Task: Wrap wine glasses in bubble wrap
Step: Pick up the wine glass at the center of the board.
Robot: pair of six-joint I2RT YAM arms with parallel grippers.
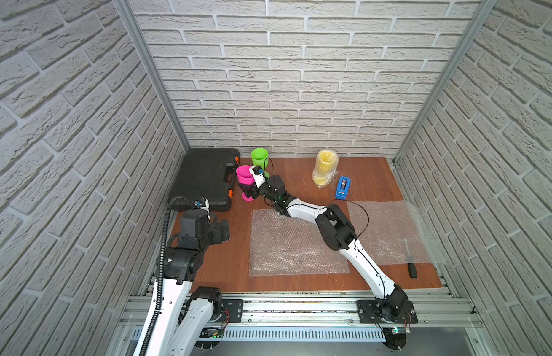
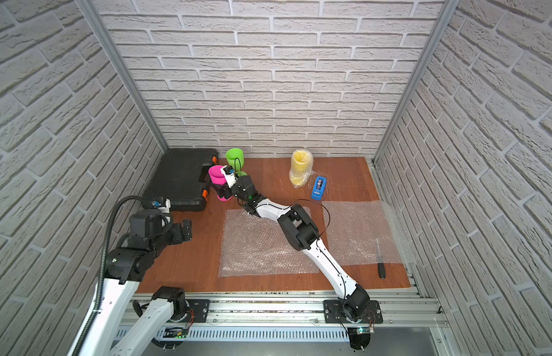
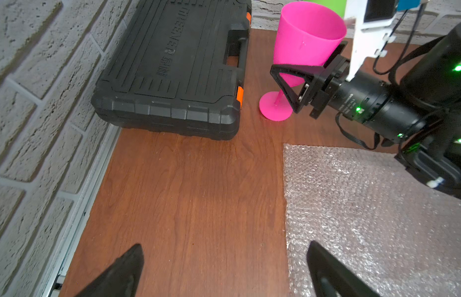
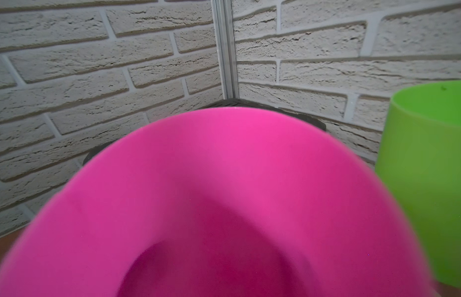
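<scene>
The right claw (image 3: 305, 60) straddled the pink goblet (image 3: 310, 28), which stood beside the case (image 3: 173, 64); whether it gripped was unclear. The left claw (image 3: 224, 259) hung wide open, empty, beside bubble wrap (image 3: 365, 205).

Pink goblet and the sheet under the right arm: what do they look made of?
Pink goblet: probably plastic, opaque, matte, even neon colour, thin rim. Sheet: clear plastic bubble wrap, whitish, covered in small glinting bubbles.

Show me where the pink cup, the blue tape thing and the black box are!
pink cup (image 3: 305, 38): left wrist view, on its bowl.
blue tape thing (image 1: 342, 188): a top view, on its side.
black box (image 1: 207, 177): a top view, on its lid.
</scene>
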